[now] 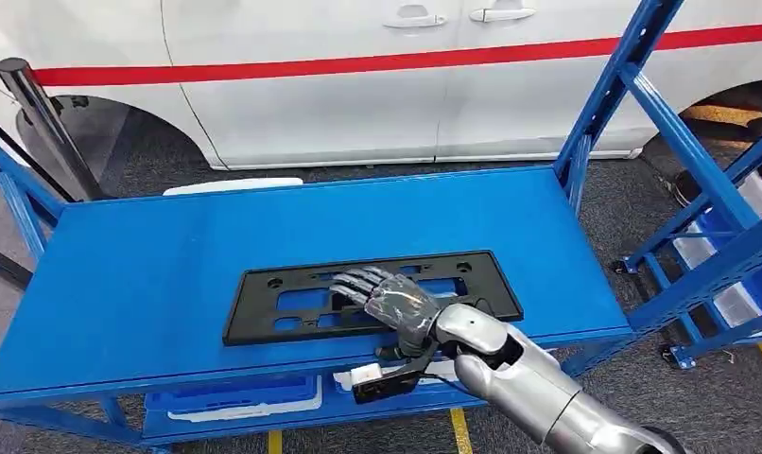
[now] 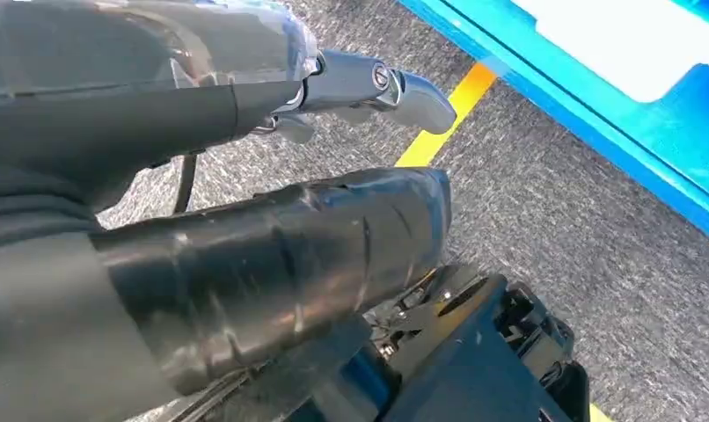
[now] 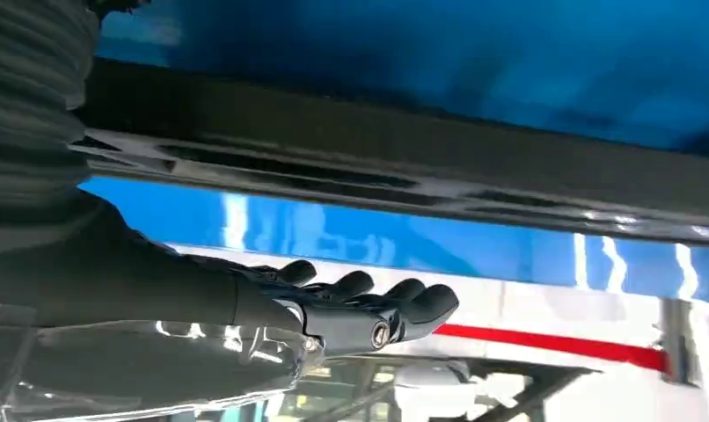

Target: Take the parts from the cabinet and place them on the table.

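Head view shows the right hand (image 1: 396, 305) lying flat over the black plastic frame (image 1: 292, 301), a long panel with cut-outs and screw holes that is being set on the blue table (image 1: 150, 274) toward its front edge, a little right of centre. The fingers (image 1: 356, 282) are stretched out across the part's near rail and middle, not curled round it; from the right wrist view the hand (image 3: 369, 316) looks spread just above or against the dark part (image 3: 421, 167), and I cannot tell whether it presses on it or has let go. I judge it not yet released.

The left hand (image 2: 245, 264) hangs low beside the rack, its thumb and fingers loosely extended over the grey floor (image 2: 527, 229) with nothing in them.

As a judgement, the placing step is near its end: the part is not yet settled flat, and the right hand is still setting it on the table. The next move calls for keeping the right hand on the light frame and setting it down farther back from the front edge, which is close.

The table top is smooth painted blue metal. Below its front edge sit a blue bin (image 1: 231, 390) and a white tray (image 1: 235, 410). Blue rack uprights (image 1: 642, 57) stand at the right back corner, a white van (image 1: 358, 76) with a red stripe is parked behind, and a yellow floor line (image 2: 439, 123) crosses the grey carpet.
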